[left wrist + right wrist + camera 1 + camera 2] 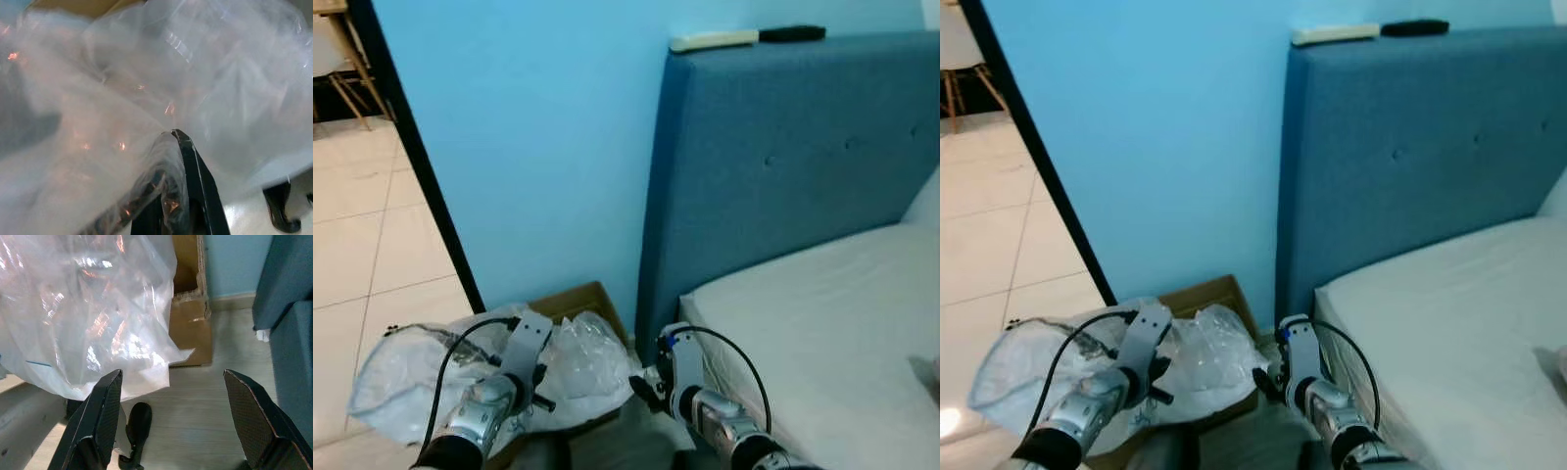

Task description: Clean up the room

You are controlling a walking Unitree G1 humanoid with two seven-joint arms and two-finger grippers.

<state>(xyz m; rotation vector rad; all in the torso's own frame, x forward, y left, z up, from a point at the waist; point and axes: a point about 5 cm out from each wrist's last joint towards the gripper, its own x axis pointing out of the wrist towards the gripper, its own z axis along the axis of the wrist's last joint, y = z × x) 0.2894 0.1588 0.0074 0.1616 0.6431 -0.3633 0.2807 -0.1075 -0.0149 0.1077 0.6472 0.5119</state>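
A big clear plastic bag (582, 357) lies crumpled over an open cardboard box (576, 299) on the floor beside the bed. My left gripper (172, 135) is low over the bag, its fingers closed together with the film pinched and draped around them. Just right of the bag, near the bed's corner, my right gripper (172, 377) hangs open above the wooden floor with nothing between its fingers. The bag (83, 308) and the box (190, 318) lie a little to the left of it.
A blue headboard (783, 166) and a white mattress (822, 333) stand close on the right. A white remote (713, 40) and a black object (791, 33) rest on top of the headboard. The blue wall is behind, with a dark door frame (421, 166) and tiled floor (362, 245) to the left.
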